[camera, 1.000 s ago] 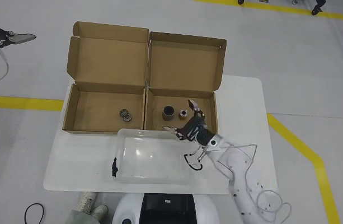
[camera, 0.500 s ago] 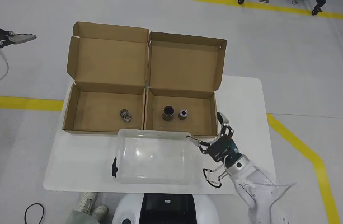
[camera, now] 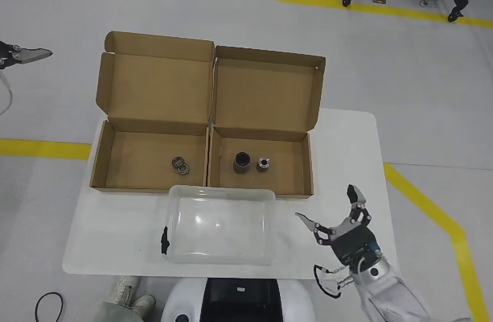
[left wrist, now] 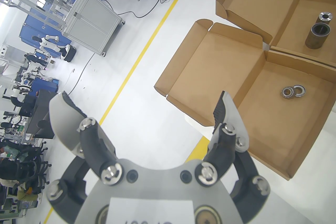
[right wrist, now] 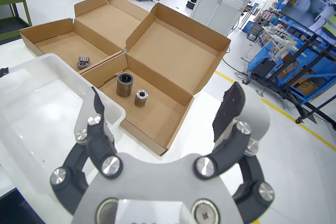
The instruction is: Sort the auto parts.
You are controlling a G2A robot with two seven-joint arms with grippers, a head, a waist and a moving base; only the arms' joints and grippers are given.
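Okay, right gripper (camera: pixel 325 201) is hanging over the near right corner of the white table (camera: pixel 351 145), just beside the clear plastic tub (camera: pixel 222 229). Its fingers are spreading wide and carrying nothing. Left gripper (left wrist: pixel 143 97) is hovering off the table's left side, above the grey floor with the yellow line, fingers also gaping wide and empty.

Two open cardboard boxes are sitting side by side at the far half of the table, walls touching, lids flipped back away from the robot. Left box (camera: pixel 117 165) is holding two small ring bearings (camera: pixel 180 164), lying next to each other toward its right wall; whether they are touching, cannot tell. Right box (camera: pixel 290 169) is holding a dark hollow sleeve (camera: pixel 242 162) standing upright, and a smaller shiny metal cylinder (camera: pixel 264 164) standing upright just beside it, on the sleeve's right, apart from it.

Tub is sitting just in front of the boxes, its far rim running along their near walls. Something small and black (camera: pixel 164 240) is sticking at the tub's left edge; too small to say what.
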